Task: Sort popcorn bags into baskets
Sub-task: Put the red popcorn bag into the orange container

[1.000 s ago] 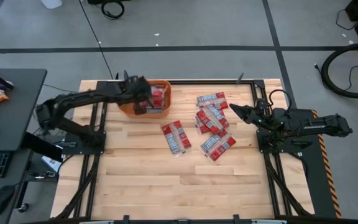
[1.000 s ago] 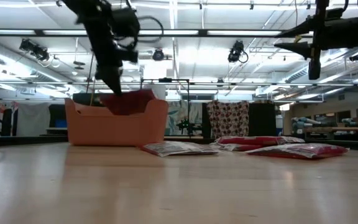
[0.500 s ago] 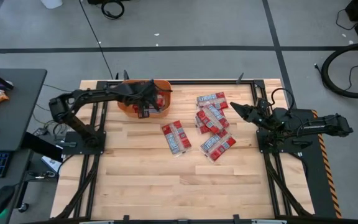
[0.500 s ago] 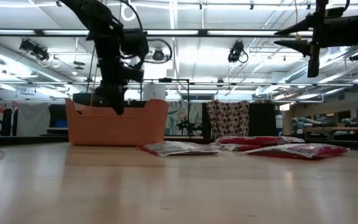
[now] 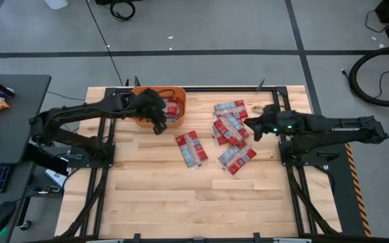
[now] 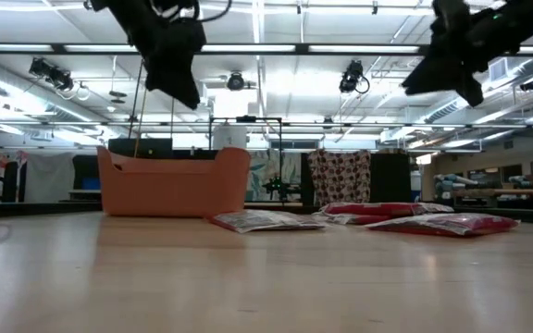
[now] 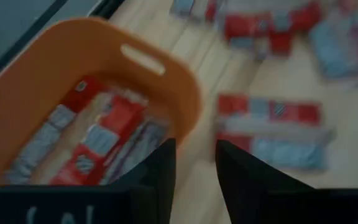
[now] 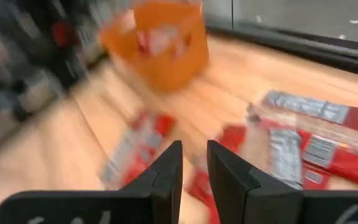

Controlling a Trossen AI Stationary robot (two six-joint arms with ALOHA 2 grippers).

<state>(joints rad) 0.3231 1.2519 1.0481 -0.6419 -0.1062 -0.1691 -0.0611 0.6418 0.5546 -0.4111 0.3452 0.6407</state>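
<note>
High view looks straight down on the bench [image 5: 147,196]; low view looks level across it. Both wrist views share the orange basket [image 7: 173,87], the left one looking steeply down.

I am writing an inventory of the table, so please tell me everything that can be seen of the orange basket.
The orange basket is a rectangular tub that looks like plastic, with rounded corners, low walls and a slot handle in its end wall. It stands upright on the wooden table near the far edge. Several red popcorn bags lie inside. The left pincer hangs above its near rim, not touching.
</note>
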